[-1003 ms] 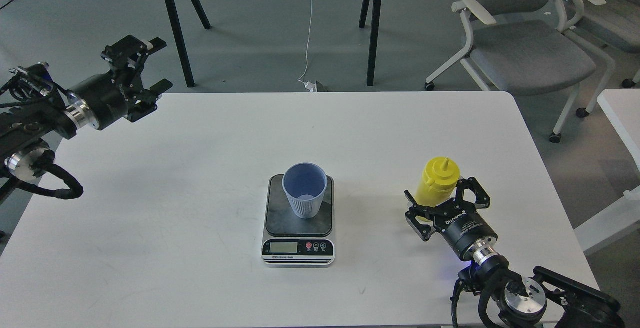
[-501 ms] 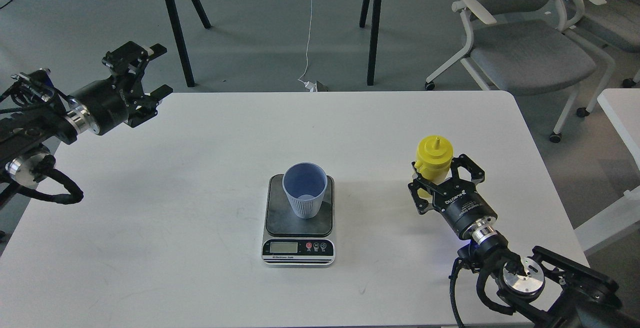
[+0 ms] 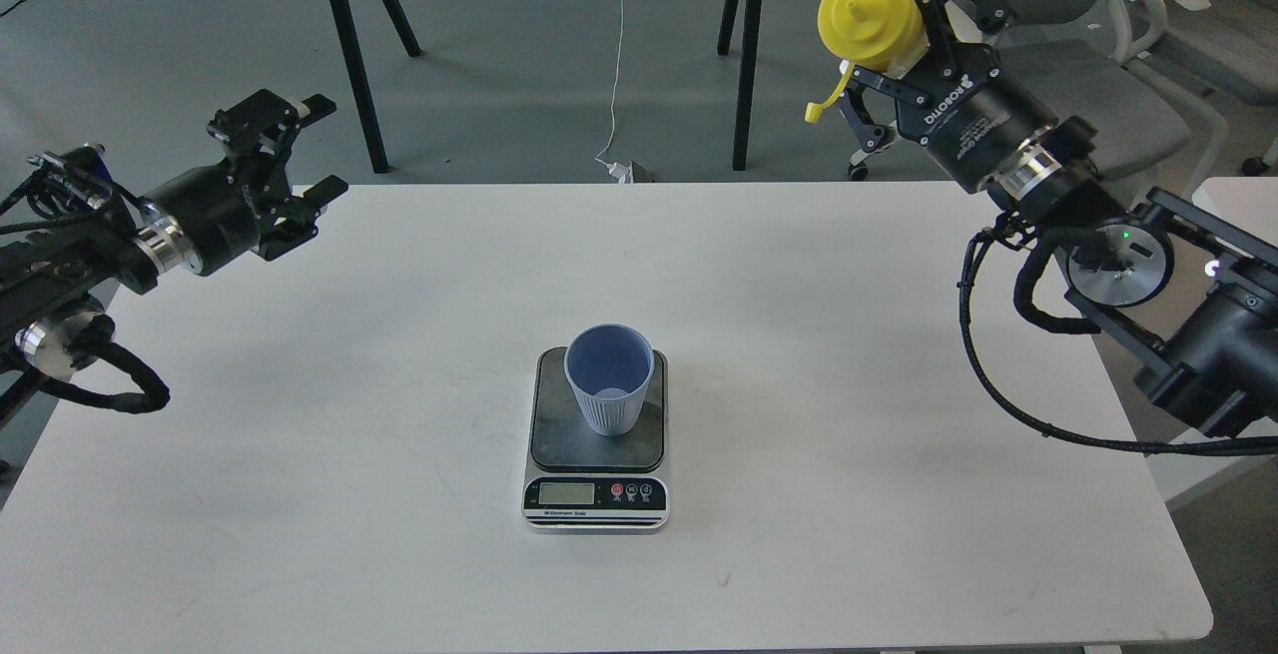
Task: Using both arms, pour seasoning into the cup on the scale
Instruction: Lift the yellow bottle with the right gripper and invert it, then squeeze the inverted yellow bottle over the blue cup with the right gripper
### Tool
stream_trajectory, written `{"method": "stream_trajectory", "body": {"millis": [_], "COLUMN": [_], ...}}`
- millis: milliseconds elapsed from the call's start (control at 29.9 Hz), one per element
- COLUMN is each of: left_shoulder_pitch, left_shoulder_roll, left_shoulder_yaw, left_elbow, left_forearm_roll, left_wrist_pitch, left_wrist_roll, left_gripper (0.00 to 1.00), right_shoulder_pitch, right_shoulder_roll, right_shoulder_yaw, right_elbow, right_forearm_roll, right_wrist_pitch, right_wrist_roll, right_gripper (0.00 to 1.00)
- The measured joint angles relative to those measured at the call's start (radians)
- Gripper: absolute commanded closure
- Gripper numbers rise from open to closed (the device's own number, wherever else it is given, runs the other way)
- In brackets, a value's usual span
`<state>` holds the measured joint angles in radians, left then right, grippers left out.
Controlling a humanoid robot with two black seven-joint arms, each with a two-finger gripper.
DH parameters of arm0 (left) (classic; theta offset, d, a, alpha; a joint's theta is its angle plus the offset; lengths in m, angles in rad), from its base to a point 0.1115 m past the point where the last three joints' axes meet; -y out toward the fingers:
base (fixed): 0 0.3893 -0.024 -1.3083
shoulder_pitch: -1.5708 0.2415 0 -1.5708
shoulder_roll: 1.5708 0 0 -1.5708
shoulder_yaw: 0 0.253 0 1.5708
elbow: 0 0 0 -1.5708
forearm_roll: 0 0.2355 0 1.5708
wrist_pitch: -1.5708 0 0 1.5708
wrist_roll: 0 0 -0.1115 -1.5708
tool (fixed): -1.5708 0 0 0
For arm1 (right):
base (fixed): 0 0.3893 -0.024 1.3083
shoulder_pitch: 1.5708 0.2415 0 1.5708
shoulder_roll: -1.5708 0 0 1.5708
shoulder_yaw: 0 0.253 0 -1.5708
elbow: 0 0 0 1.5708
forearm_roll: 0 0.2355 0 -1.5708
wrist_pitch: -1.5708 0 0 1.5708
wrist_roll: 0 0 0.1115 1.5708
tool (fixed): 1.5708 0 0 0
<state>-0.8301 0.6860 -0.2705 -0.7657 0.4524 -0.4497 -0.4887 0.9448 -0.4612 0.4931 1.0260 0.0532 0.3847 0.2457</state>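
So nearest the camera you've got the scale (image 3: 596, 439) sitting mid-table (image 3: 399, 534), display facing the robot, and the cup (image 3: 609, 378) standing upright on its platform, mouth open to the top and looks empty as far as I can tell.

The bottle (image 3: 870, 19) is nowhere near it yet. It's up high at the far right, past the table's back edge, pinched in the right gripper (image 3: 904, 40) with the fingers clamped around its body. So the cup lies down, left and toward the robot from the bottle. The bottle's long axis seems to run roughly along the camera's line of sight, nozzle aimed back toward the robot's head and a bit left, little cap (image 3: 821, 111) dangling off its tether below.

The left gripper (image 3: 290, 150) hangs over the far left corner, fingers spread, holding nothing. It's well away from both cup and bottle; the right one is doing the carrying. My guess is the bottle has to swing in over the cup and tip nozzle-down.
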Motion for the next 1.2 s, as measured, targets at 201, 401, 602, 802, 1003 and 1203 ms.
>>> {"method": "stream_trajectory", "body": {"millis": [201,401,602,802,1003,1203], "left_shoulder_pitch": [0.000,0.000,0.002,0.003,0.003,0.008], "left_shoulder_roll": [-0.008,-0.011,-0.012,-0.018,-0.019,-0.019], "left_shoulder_yaw": [-0.010,-0.013,-0.015,-0.014,-0.014,-0.014], "left_elbow": [0.000,0.002,0.002,0.002,0.002,0.002], "left_forearm_roll": [0.000,0.001,0.002,0.002,0.002,0.000], "left_wrist_pitch": [0.001,0.002,0.018,0.026,0.026,0.026], "left_wrist_roll": [0.000,0.000,0.000,0.000,0.000,0.000], "left_gripper": [0.00,0.00,0.00,0.00,0.00,0.00], "right_shoulder_pitch": [0.191,0.344,0.425,0.491,0.521,0.520], "right_shoulder_roll": [0.090,0.179,0.263,0.337,0.371,0.405], "right_shoulder_yaw": [-0.248,-0.514,-0.690,-0.846,-0.901,-0.908], "right_elbow": [0.006,0.000,-0.014,-0.065,-0.097,-0.125], "right_forearm_roll": [-0.317,-0.484,-0.609,-0.675,-0.687,-0.687], "right_wrist_pitch": [-0.211,-0.308,-0.370,-0.406,-0.412,-0.413], "right_wrist_roll": [-0.010,-0.015,-0.045,-0.055,-0.062,-0.069], "right_gripper": [0.92,0.92,0.92,0.92,0.92,0.92]}}
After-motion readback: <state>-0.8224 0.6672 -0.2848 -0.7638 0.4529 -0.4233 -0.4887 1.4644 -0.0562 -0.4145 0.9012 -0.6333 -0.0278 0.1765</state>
